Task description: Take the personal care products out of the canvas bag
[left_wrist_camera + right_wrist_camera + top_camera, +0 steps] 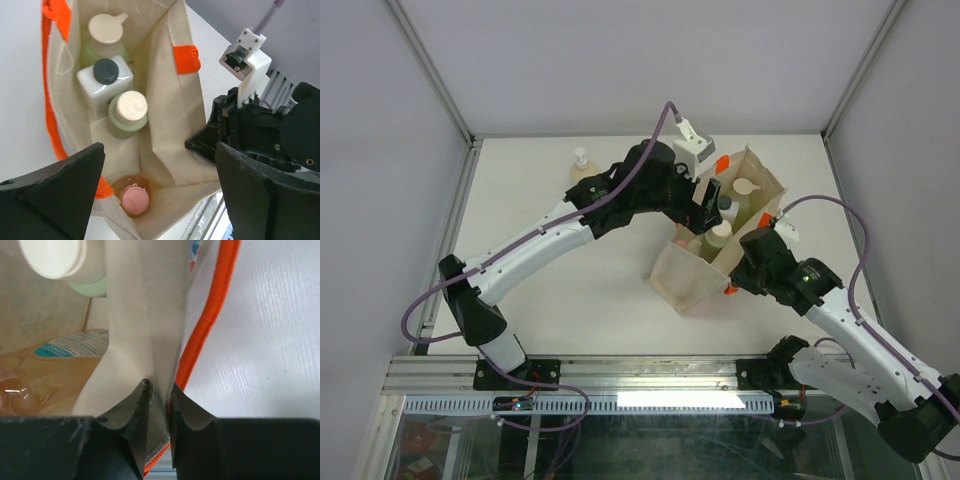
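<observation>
Label text (65, 347) inside the canvas bag (145, 315) is unreadably blurred.

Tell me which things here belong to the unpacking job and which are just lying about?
In the job: canvas bag; inside it the spout-capped bottle, dark-capped bottle, cream-capped bottle, pink-capped bottle; pump bottle, out on the table; left gripper, open above; right gripper, pinching the bag's wall.
Just there: table, metal rail.

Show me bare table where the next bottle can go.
Bare table lies between the canvas bag, the left arm and the near edge; more sits left of the pump bottle. Crowded: inside the bag, and at its wall pinched by the right fingers.
</observation>
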`<action>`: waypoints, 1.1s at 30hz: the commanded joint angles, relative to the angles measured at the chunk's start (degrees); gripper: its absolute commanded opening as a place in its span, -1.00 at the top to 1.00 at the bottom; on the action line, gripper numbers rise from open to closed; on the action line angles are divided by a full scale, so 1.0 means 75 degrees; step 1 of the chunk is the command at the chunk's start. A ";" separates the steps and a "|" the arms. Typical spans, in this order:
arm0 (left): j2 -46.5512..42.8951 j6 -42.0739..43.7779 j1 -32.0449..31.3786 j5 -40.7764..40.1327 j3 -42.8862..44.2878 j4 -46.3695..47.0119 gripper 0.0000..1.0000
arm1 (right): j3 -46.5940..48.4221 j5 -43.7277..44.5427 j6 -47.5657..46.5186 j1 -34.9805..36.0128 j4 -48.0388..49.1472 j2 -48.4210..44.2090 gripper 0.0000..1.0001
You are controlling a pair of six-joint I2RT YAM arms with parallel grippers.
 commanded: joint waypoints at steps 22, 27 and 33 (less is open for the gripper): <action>0.1231 -0.0678 -0.0709 -0.1143 0.0039 0.0101 -0.69 | 0.1172 -0.1403 -0.3222 -0.2811 -0.0335 0.1115 0.25; 0.2146 -0.0592 -0.0710 -0.1363 0.1167 -0.0244 -0.73 | 0.0693 -0.1704 -0.3463 -0.2935 -0.0244 0.0739 0.32; 0.3087 -0.1055 -0.0722 -0.1978 0.2203 -0.0765 -0.69 | 0.0684 -0.1710 -0.3462 -0.2937 -0.0213 0.0738 0.32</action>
